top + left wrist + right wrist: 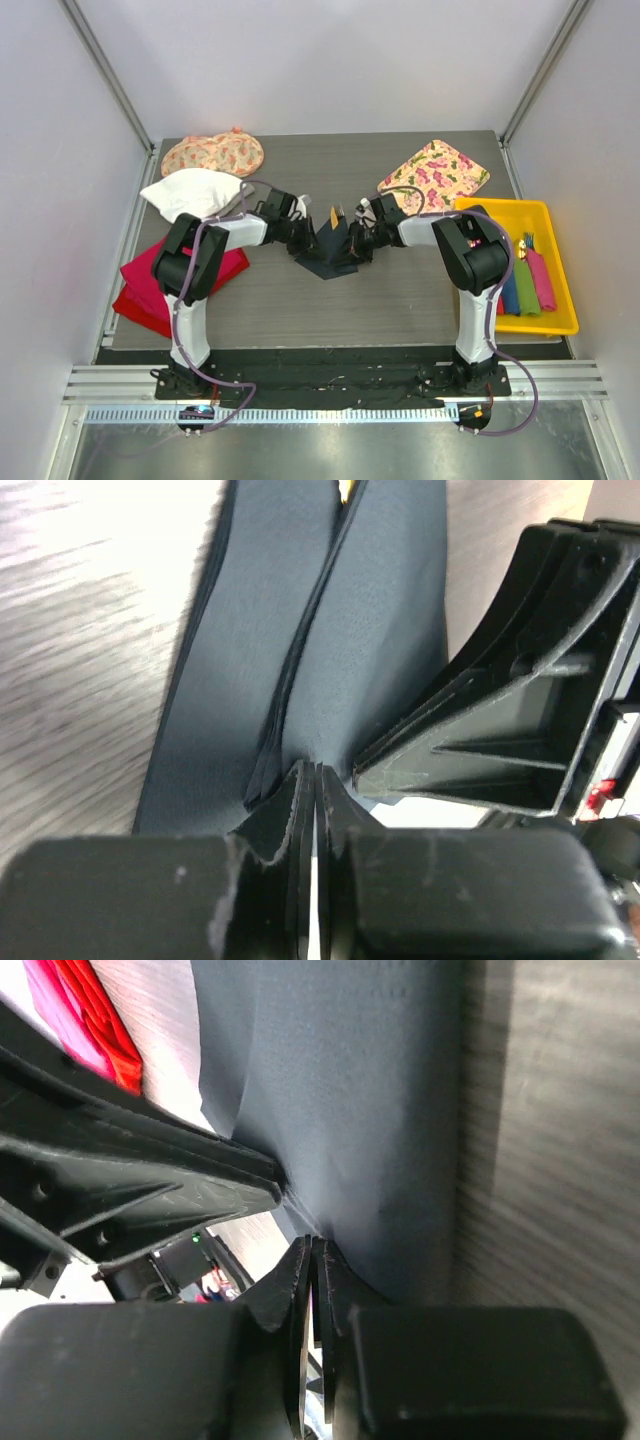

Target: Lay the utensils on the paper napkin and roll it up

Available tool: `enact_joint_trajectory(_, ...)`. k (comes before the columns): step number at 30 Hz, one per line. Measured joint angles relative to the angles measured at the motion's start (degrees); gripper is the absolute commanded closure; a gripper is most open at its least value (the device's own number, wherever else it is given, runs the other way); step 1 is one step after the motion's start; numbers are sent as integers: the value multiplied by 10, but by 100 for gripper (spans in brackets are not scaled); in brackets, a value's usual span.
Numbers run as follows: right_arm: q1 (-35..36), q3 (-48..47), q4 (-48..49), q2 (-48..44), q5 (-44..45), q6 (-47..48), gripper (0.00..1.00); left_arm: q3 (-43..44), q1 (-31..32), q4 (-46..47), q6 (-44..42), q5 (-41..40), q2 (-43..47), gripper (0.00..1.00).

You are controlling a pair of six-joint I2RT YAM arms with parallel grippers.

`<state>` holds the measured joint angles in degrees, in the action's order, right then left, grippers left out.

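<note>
The paper napkin (pixel 330 255) is bunched up into folds at the table's middle, between my two grippers. A tan-orange utensil tip (pixel 333 214) pokes out of its far end. In the left wrist view the napkin (pixel 300 630) runs in dark pleats down to my left gripper (pixel 315 770), which is shut on its near edge. A sliver of utensil (pixel 346 488) shows at the top. My right gripper (pixel 313 1244) is shut on the napkin (pixel 350 1090) from the opposite side. Both grippers nearly touch: left gripper (pixel 302 240), right gripper (pixel 360 240).
A yellow tray (pixel 500 206) at the right holds rolled coloured cloths (pixel 528 285). Floral cloths lie at the back left (pixel 213 153) and back right (pixel 435 175). A white cloth (pixel 195 192) and a red cloth (pixel 150 290) lie on the left.
</note>
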<state>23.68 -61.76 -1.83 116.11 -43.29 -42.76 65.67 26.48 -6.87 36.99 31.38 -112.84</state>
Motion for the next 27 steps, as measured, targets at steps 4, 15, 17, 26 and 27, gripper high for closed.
enact_joint_trajectory(4,0,5,-14,-21,5,14,84,15,-2,-24,-16,-2,-9,99)
enact_joint_trajectory(15,3,5,-40,-58,25,68,85,73,-2,-75,-61,-2,-38,100)
enact_joint_trajectory(17,6,5,-42,-57,31,76,86,74,-2,-77,-62,-2,-39,100)
enact_joint_trajectory(26,14,23,-39,-40,31,99,88,64,-2,-70,-64,3,-35,98)
enact_joint_trajectory(27,14,25,-38,-40,28,99,89,57,-2,-69,-64,3,-30,96)
